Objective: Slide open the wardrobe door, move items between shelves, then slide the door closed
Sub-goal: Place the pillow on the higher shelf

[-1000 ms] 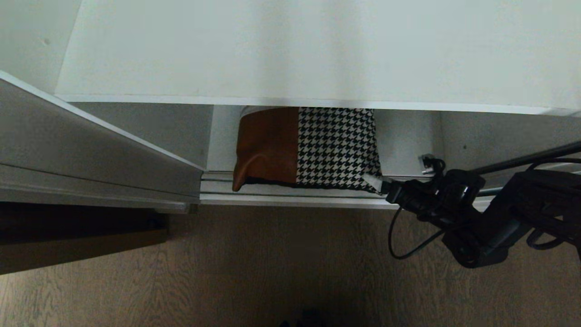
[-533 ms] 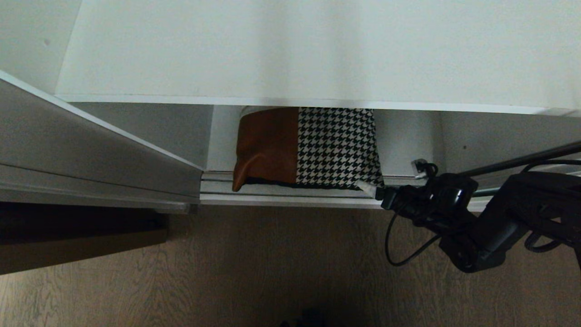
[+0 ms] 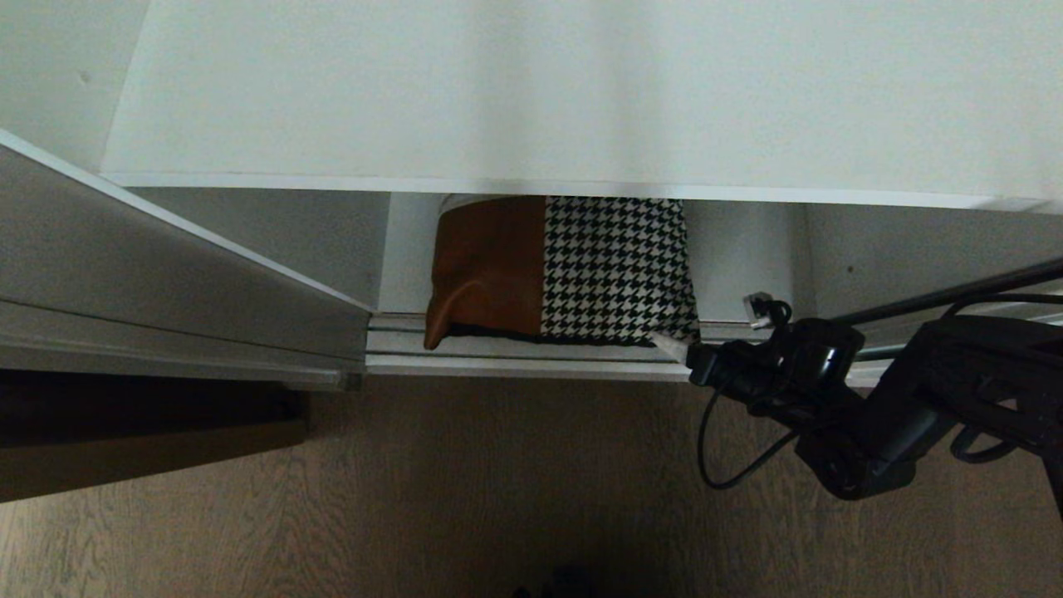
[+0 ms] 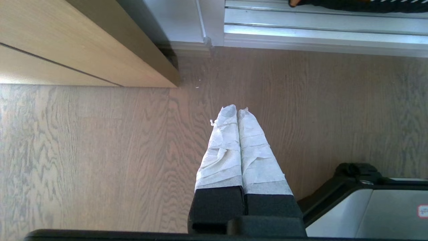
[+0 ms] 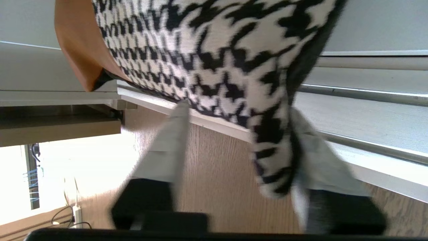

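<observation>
The cushion [image 3: 565,266], tan-brown on one half and houndstooth on the other, lies on the lowest shelf [image 3: 743,262] under a wide white upper shelf [image 3: 581,91]. Its front edge reaches out over the door track. My right gripper [image 3: 710,325] is at the cushion's front right corner. In the right wrist view this gripper [image 5: 238,110] is open, with the houndstooth corner [image 5: 274,157] hanging between its fingers; one taped finger [image 5: 321,160] lies against it, the other [image 5: 167,150] stands apart. The sliding wardrobe door [image 3: 166,282] is slid to the left. My left gripper [image 4: 237,108] hangs shut over the floor.
A silver door track [image 3: 531,357] runs along the wardrobe's front edge. A light wooden panel [image 4: 83,43] stands beside the wardrobe to the left. Wood floor [image 3: 498,482] lies before it. A black cable [image 3: 731,457] loops under my right arm. My base [image 4: 367,207] shows beside the left gripper.
My right gripper has shifted a little to the left, onto the cushion's front right corner. The cushion, the door and my left arm have not moved.
</observation>
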{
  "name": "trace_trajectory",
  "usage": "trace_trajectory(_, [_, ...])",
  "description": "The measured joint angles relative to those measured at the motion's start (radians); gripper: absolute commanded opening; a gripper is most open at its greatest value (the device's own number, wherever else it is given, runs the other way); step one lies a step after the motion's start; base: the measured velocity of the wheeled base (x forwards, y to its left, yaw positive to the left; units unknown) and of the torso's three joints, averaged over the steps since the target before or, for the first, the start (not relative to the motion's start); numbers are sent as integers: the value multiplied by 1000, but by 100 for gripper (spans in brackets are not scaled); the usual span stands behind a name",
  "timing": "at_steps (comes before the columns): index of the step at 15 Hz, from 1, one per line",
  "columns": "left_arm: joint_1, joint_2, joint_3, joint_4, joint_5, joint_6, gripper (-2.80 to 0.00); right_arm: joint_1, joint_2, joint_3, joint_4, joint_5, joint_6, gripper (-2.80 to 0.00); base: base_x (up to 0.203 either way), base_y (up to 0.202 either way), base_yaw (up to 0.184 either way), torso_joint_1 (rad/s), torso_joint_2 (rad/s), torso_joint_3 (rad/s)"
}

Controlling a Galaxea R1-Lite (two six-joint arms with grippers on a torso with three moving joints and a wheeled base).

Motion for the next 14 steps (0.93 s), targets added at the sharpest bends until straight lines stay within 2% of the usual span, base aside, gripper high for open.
trace_trajectory(9, [0, 0, 0, 0, 0, 0, -280, -20, 26, -4, -29, -2, -1, -280, 0, 0, 0, 0, 0, 0])
trace_trajectory(14, [0, 0, 0, 0, 0, 0, -280, -25, 16, 129, -24, -5, -33, -280, 0, 0, 0, 0, 0, 0])
